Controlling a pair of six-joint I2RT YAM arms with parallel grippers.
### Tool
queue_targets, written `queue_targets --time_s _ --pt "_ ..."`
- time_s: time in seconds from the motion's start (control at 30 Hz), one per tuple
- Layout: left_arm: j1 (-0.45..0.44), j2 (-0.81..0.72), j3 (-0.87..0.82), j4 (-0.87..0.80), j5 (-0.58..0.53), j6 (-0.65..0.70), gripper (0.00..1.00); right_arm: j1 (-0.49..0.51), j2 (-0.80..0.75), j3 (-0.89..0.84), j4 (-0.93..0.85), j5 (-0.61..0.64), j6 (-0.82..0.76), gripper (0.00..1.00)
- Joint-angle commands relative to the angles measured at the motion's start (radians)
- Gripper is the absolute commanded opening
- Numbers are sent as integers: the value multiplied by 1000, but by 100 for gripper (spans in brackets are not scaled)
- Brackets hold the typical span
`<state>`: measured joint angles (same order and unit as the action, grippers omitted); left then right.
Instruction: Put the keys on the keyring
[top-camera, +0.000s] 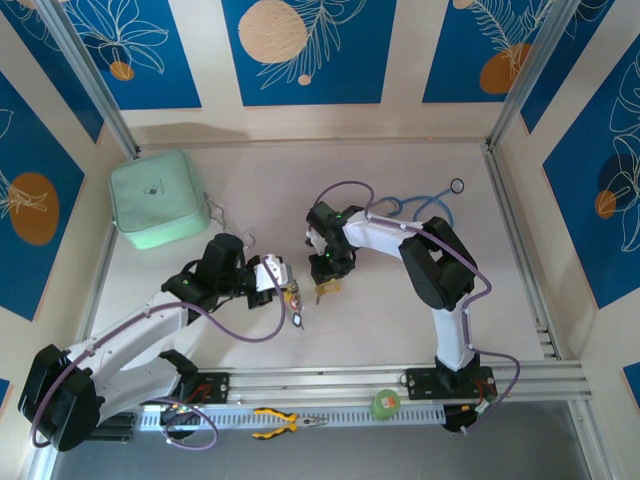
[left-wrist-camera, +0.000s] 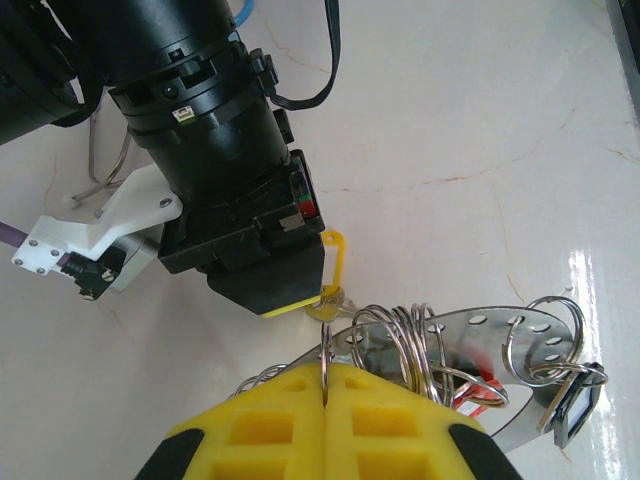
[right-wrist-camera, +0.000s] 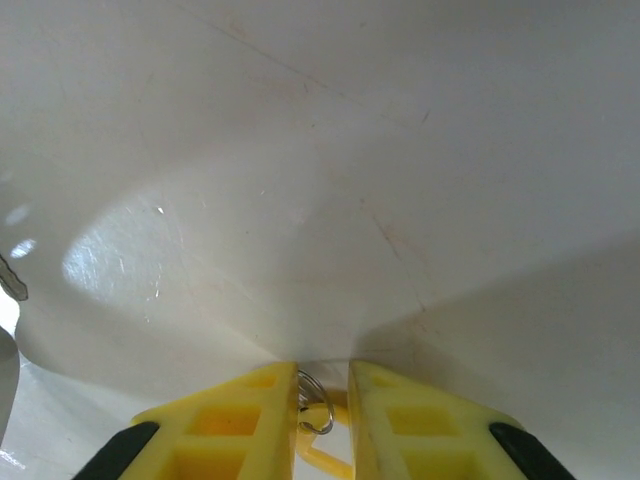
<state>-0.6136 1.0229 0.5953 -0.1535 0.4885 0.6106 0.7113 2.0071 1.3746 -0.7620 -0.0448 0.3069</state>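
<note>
Seen from above, the left fingers (top-camera: 287, 292) and the right fingers (top-camera: 324, 283) are close together but not touching at the middle of the surface. The keyring (top-camera: 297, 312) dangles below the left tips, well apart from the green pouch (top-camera: 160, 198) and the blue stethoscope (top-camera: 420, 205). In the left wrist view, the left fingers (left-wrist-camera: 300, 430) are pressed together on one wire of the keyring (left-wrist-camera: 415, 350). Its coils stand just beyond them, with a perforated metal strip (left-wrist-camera: 490, 325), a red tag (left-wrist-camera: 485, 392) and a black tag (left-wrist-camera: 577, 405) threaded on. The right fingers (left-wrist-camera: 285, 300) reach in from above to the yellow-tagged key (left-wrist-camera: 335, 262), its metal end just beside the coils. In the right wrist view, the right fingers (right-wrist-camera: 250, 425) stand a narrow gap apart with the key's small ring (right-wrist-camera: 316, 405) and yellow tag between them, not yet pinched. The step looks like taking hold of this key to thread it on. It would go best with the left side steady and the small ring led to the coil's split end, then slid along the wire at a shallow angle rather than pushed, since a slip would drop the key. No writing can be read, and the red-and-green label (left-wrist-camera: 303, 200) on the right arm's housing is too small to make out.
</note>
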Motion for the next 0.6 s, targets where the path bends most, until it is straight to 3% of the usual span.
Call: queue_targets --time_s 0.0,0.57 --pt "-7 -9 -15 -25 -5 18 0 8 19 27 -31 -41 -5 18" --pt "-7 -8 -15 -27 -6 18 0 24 9 31 -51 -56 -6 17"
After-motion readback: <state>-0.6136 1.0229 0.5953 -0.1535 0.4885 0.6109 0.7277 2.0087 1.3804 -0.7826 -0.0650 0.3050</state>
